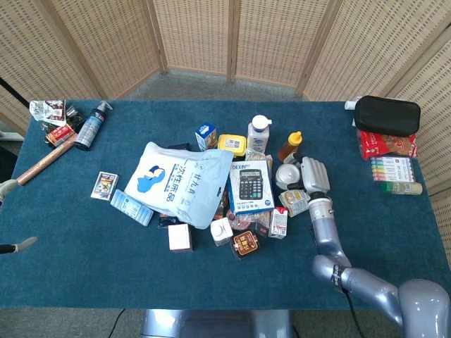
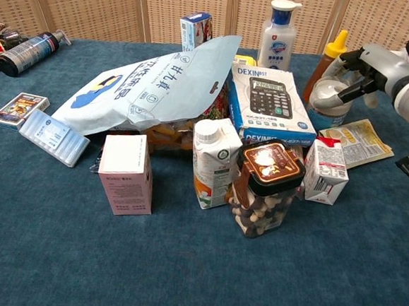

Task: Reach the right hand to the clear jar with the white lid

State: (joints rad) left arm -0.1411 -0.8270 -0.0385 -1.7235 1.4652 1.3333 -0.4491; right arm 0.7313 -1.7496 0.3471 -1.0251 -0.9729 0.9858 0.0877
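Note:
The clear jar with the white lid (image 1: 287, 174) (image 2: 324, 96) stands right of the calculator box (image 1: 250, 186) (image 2: 273, 102), in front of an orange-capped sauce bottle (image 1: 291, 145) (image 2: 331, 52). My right hand (image 1: 313, 175) (image 2: 369, 66) is at the jar's right side, and its fingers are extended beside it, not holding it. The jar's lower part is mostly in view between the box and a flat sachet (image 2: 326, 171). My left hand (image 1: 15, 247) shows only as spread fingertips at the far left edge, holding nothing.
A white pump bottle (image 2: 280, 26), blue-and-white bag (image 1: 180, 179), milk carton (image 2: 213, 161), brown-lidded jar (image 2: 266, 190) and pink box (image 2: 125, 173) crowd the middle. A flat sachet (image 2: 356, 141) lies under my right wrist. A black pouch (image 1: 386, 115) and markers (image 1: 392, 169) sit far right.

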